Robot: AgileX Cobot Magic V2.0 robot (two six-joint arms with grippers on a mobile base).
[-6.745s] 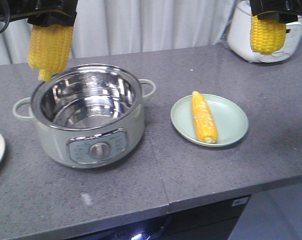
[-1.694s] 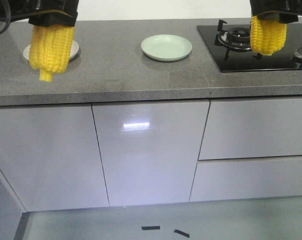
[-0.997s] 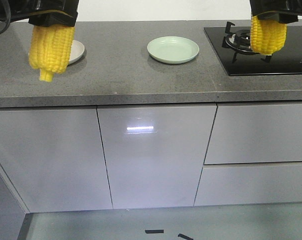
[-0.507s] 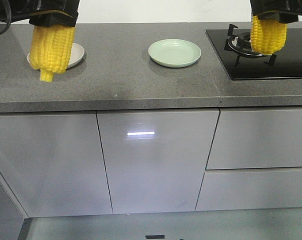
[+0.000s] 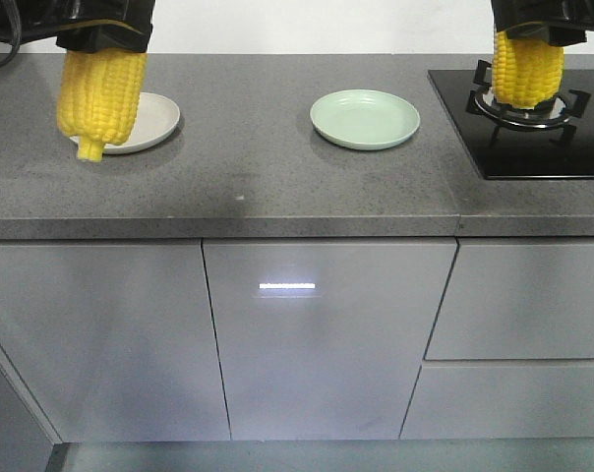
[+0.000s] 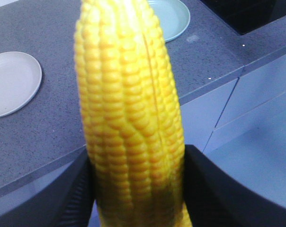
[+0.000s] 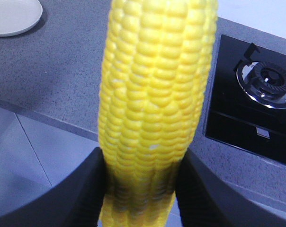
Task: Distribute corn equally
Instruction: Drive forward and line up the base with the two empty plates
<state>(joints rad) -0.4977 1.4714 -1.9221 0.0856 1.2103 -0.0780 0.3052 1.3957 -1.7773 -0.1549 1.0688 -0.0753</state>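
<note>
Two cobs of bright yellow corn hang in the air, one in each gripper. The left cob (image 5: 100,93) (image 6: 129,109) dangles at the top left, in front of a white plate (image 5: 154,118) (image 6: 13,82), with my left gripper (image 5: 102,29) (image 6: 136,189) shut on it. The right cob (image 5: 526,69) (image 7: 155,104) hangs at the top right over the stove burner (image 5: 528,106), clamped by my right gripper (image 5: 538,20) (image 7: 143,189). A pale green plate (image 5: 364,118) (image 6: 174,16) lies bare between them on the grey counter (image 5: 267,177).
A black glass hob (image 5: 543,143) (image 7: 256,118) with a gas burner fills the counter's right end. Grey cabinet doors and drawers (image 5: 326,334) run below the counter's front edge.
The view has drawn nearer to the counter and shifted, so both plates and the hob slid right and lower in frame. Both cobs stay gripped as before.
</note>
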